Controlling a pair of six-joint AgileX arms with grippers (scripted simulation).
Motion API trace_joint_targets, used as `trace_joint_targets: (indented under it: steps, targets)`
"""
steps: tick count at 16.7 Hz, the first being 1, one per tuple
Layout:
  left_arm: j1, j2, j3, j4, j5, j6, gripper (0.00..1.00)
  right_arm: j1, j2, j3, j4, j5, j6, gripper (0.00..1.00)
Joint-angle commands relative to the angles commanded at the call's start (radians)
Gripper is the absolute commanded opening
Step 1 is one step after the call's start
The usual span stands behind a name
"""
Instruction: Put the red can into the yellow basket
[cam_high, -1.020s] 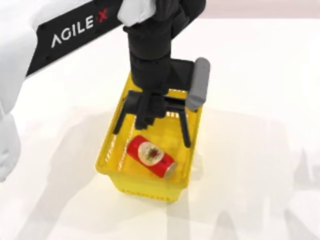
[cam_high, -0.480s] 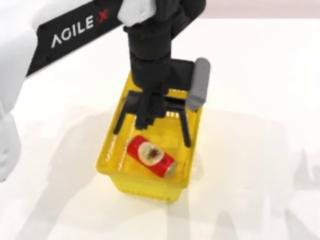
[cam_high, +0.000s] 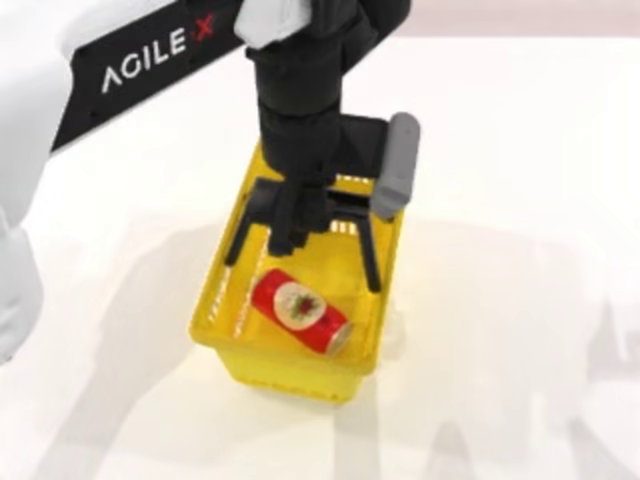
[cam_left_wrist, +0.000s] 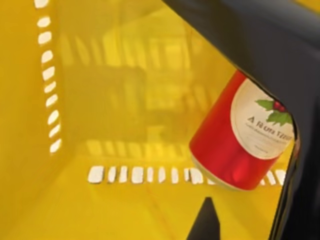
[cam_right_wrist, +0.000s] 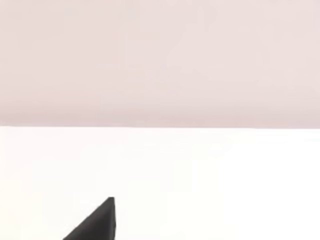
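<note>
From your right wrist camera you see only the bare white counter (cam_right_wrist: 200, 180) running to a pale pinkish wall (cam_right_wrist: 160, 60), with one dark tip of the right arm's fingers (cam_right_wrist: 97, 222) at the frame's edge.

A white table (cam_high: 520, 200) carries the basket (cam_high: 222, 300), which stands a little left of its middle, with bare surface all around it.

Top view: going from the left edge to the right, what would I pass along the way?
Left arm's white and black link → red can lying in the yellow basket → grey handle grip → bare white table.
</note>
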Motion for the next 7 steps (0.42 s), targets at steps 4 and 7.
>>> trace_joint_targets:
  steps: [4, 7]
  targets:
    - [0.037, -0.008, 0.110, -0.123, -0.001, 0.021, 0.00, 0.000, 0.000, 0.000, 0.000, 0.000, 0.000, 1.00]
    - [0.053, -0.016, 0.159, -0.174, -0.001, 0.032, 0.00, 0.000, 0.000, 0.000, 0.000, 0.000, 0.000, 1.00]
